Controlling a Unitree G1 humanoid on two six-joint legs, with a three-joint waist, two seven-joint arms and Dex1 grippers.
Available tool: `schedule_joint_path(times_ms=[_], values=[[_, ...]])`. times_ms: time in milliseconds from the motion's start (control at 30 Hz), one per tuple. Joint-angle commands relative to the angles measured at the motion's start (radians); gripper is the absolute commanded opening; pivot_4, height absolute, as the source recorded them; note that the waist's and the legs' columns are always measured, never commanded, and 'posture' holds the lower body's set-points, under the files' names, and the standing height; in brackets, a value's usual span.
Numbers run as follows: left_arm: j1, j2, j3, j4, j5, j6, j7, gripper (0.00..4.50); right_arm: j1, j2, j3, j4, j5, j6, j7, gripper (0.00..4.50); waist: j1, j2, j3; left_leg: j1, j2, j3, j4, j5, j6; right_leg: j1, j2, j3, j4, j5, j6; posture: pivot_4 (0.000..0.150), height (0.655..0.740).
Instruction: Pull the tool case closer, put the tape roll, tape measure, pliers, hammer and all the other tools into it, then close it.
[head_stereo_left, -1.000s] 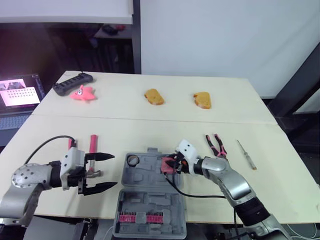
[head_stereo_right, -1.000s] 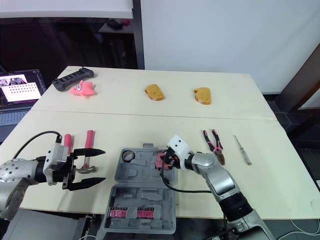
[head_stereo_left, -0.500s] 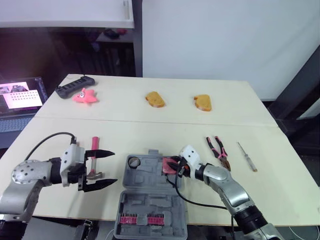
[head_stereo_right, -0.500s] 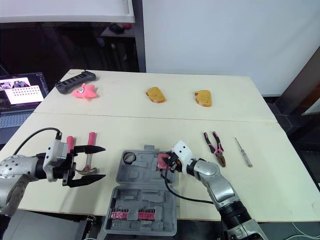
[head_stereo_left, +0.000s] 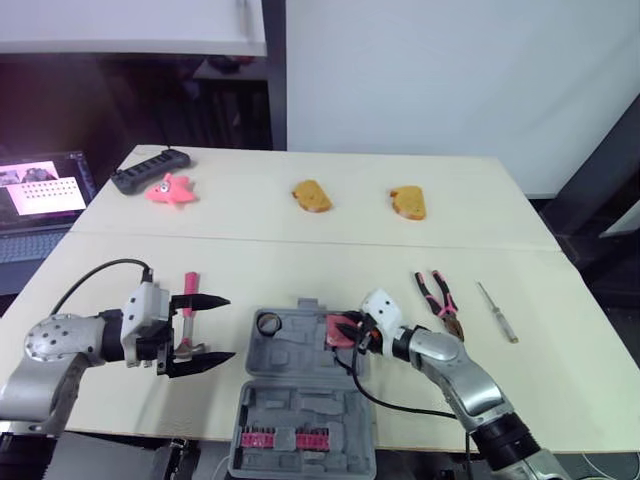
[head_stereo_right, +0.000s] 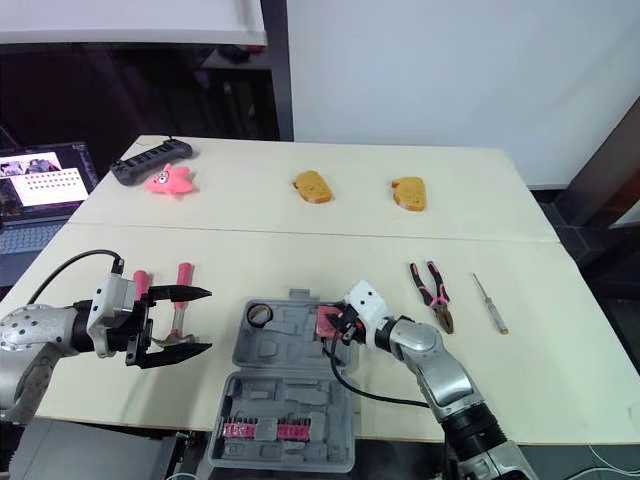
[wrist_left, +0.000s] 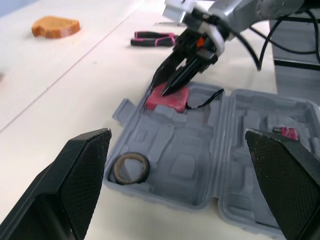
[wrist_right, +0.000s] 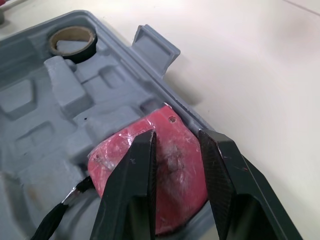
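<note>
Tool case (head_stereo_left: 300, 400) open: tape roll (head_stereo_left: 266, 322), tape measure (wrist_right: 112, 152) in; right gripper (wrist_right: 176, 137) slightly parted, left gripper (head_stereo_left: 225, 328) spread; hammer (head_stereo_left: 187, 300), pliers (head_stereo_left: 438, 300), screwdriver (head_stereo_left: 496, 312) outstanding.

Open table (head_stereo_left: 392, 288) strip between tool case (head_stereo_left: 290, 385) and pliers (head_stereo_left: 438, 303); right gripper (head_stereo_left: 343, 333) crowds case's far-right pocket, probably touching tape measure (wrist_right: 117, 150).

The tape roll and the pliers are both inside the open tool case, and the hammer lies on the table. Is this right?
Only the pliers are wrong: they lie on the table, right of the tool case, as the right eye view shows. The tape roll is inside; the hammer is on the table.
</note>
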Motion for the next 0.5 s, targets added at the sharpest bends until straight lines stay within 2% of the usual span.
schedule_joint_path(times_ms=[33, 167, 300, 433, 500], values=[[-0.007, 0.005, 0.012, -0.007, -0.004, -0.005, 0.002, 4.5, -0.001, -0.056, -0.069, -0.143, 0.073, 0.13, 0.043, 1.4, 0.0, 0.006, 0.004, -0.008, 0.0, 0.0, 0.0, 0.0, 0.0, -0.007, 0.0, 0.0, 0.001, 0.001, 0.0, 0.15, 0.74], [0.001, 0.018, 0.037, 0.003, -0.013, 0.016, 0.014, 4.5, -0.032, -0.153, -0.164, -0.325, 0.183, 0.221, 0.12, 1.4, -0.005, 0.015, 0.015, -0.029, 0.0, -0.001, 0.002, 0.001, 0.0, -0.031, 0.001, 0.0, 0.006, 0.007, 0.008, 0.15, 0.74], [0.038, 0.045, 0.085, 0.007, -0.036, 0.064, 0.019, 4.5, -0.011, -0.291, -0.274, -0.406, 0.257, 0.234, 0.22, 1.4, -0.008, 0.017, 0.025, -0.029, 0.0, -0.001, 0.0, -0.001, 0.003, -0.032, 0.002, 0.0, 0.006, 0.006, 0.007, 0.15, 0.74], [0.102, 0.074, 0.192, 0.072, -0.026, 0.055, 0.035, 4.5, 0.102, -0.446, -0.427, -0.351, 0.267, 0.144, 0.339, 1.4, -0.003, 0.014, 0.031, -0.03, 0.0, 0.0, 0.0, -0.003, 0.006, -0.031, 0.001, -0.001, 0.002, 0.006, 0.007, 0.15, 0.74], [0.138, 0.111, 0.266, 0.16, -0.005, 0.042, 0.041, 4.5, 0.191, -0.498, -0.517, -0.291, 0.259, 0.107, 0.376, 1.94, -0.002, 0.011, 0.034, -0.031, 0.0, 0.0, 0.001, -0.003, 0.006, -0.031, 0.0, -0.001, 0.002, 0.006, 0.007, 0.15, 0.74]])
